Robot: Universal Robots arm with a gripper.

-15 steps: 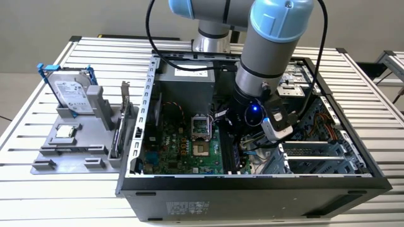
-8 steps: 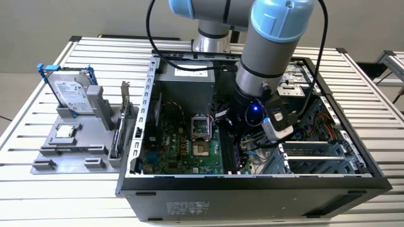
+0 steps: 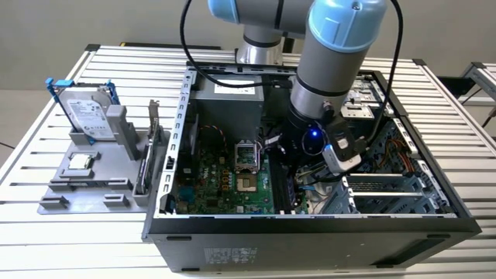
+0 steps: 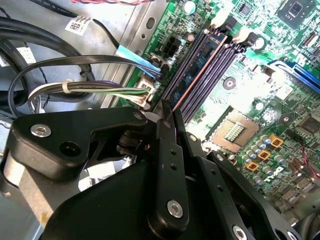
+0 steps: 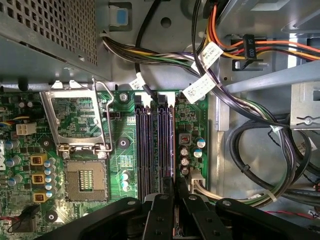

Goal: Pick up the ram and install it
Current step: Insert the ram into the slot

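Down inside the open computer case (image 3: 178, 174), the claw (image 4: 167, 117) is clenched on the ram (image 4: 197, 67), a thin blue stick standing on edge in the second of the motherboard's (image 5: 125, 145) dark memory slots (image 5: 152, 145), counting from the side away from the empty processor socket (image 5: 85, 180). On the counter (image 3: 46, 116), at the exterior view's left, a grey holder (image 3: 93, 174) carries a hard drive (image 3: 85, 113).

Blue ram (image 4: 196, 71) on edge in motherboard slot, gripped at near end

blue ram (image 4: 200, 65), green motherboard (image 5: 125, 150), black tool (image 4: 169, 131)
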